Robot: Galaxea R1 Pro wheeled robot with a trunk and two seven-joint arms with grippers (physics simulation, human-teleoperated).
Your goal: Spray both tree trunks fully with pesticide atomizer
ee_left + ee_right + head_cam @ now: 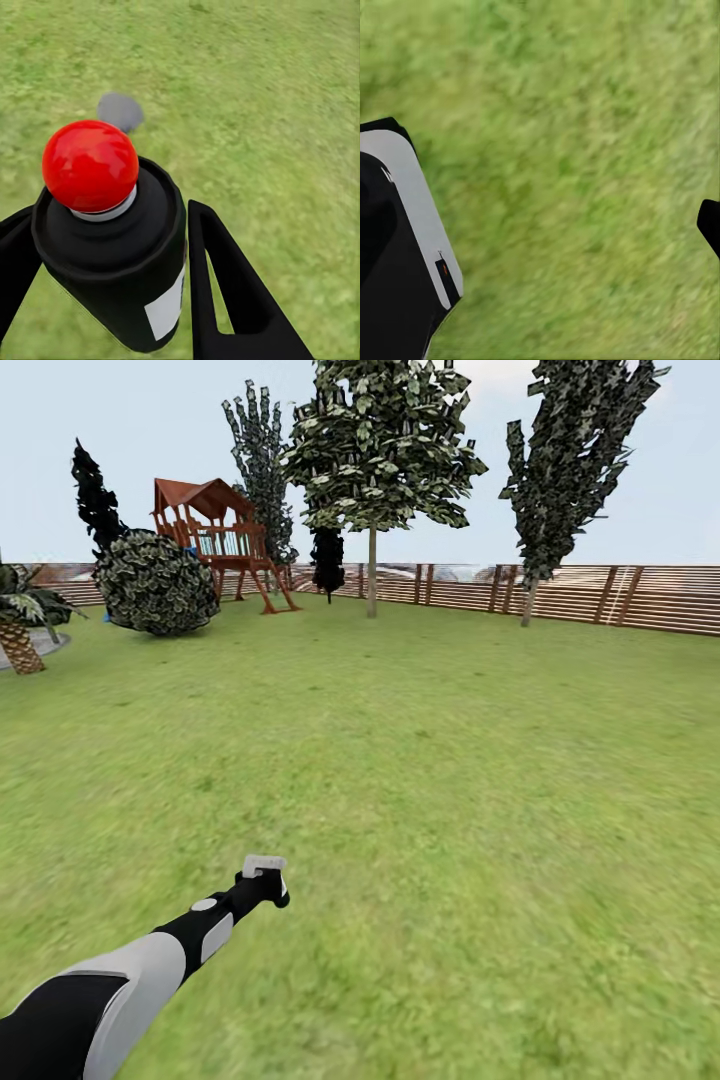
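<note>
While the left arm reaches forward and low over the lawn (pixel 400 760), the left gripper (pixel 112 262) is closed around the pesticide atomizer (pixel 112 247), its two black fingers (pixel 225 292) pressed against either side of the can. Seen from the left wrist, the atomizer is a squat black cylinder with a rounded shoulder, a pale grey collar at the neck and a glossy red ball-shaped button on top; a small white label sits on its side wall. A soft grey shadow patch (pixel 120 110) lies on the grass beyond it. From the head view the atomizer cannot be made out, only the light grey piece at the tip of the black and grey left arm (pixel 130 970), held above the grass in the lower left of the scene. Far ahead, one tree (pixel 375 450) with a thin bare trunk (pixel 372 575) stands just before the brown slat fence (pixel 620 598), and a second tree (pixel 575 450) with its trunk (pixel 528 600) stands to the right of it, both well apart from the arm. A wooden playset (pixel 215 535), a round bush (pixel 155 582) and a palm (pixel 20 625) sit on the left. The right wrist view gives blurred grass, a black and white body panel (pixel 405 247) and a dark finger tip (pixel 709 225) at the edge; I cannot tell how the right gripper stands.
</note>
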